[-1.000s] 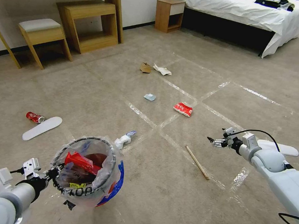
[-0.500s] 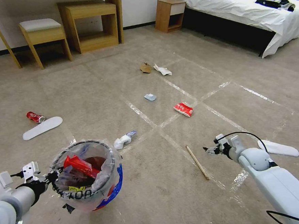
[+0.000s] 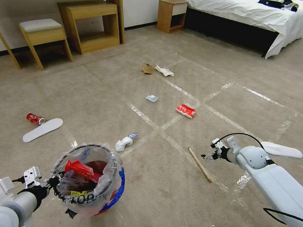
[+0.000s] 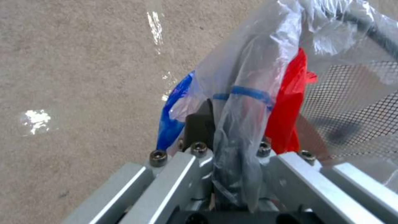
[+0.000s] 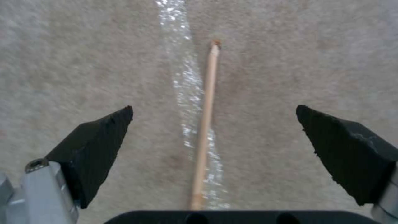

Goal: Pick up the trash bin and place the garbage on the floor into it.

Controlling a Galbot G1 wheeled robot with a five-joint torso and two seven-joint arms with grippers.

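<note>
My left gripper is shut on the rim of the trash bin, a black mesh basket with a clear bag, held low at the near left; red wrappers lie inside. The left wrist view shows the pinched bag between the jaws. My right gripper is open, hovering just right of the thin wooden stick on the floor. In the right wrist view the stick lies between the spread fingers. More garbage lies about: a white crumple, pale-blue paper, a red wrapper, cardboard, white paper, a red can.
Two white insoles lie on the carpet, one at the left, one at the right. A stool, a wooden side table, a nightstand and a bed line the far side.
My right gripper has come down and leftward toward the wooden stick. The trash bin in my left gripper has sunk slightly.
</note>
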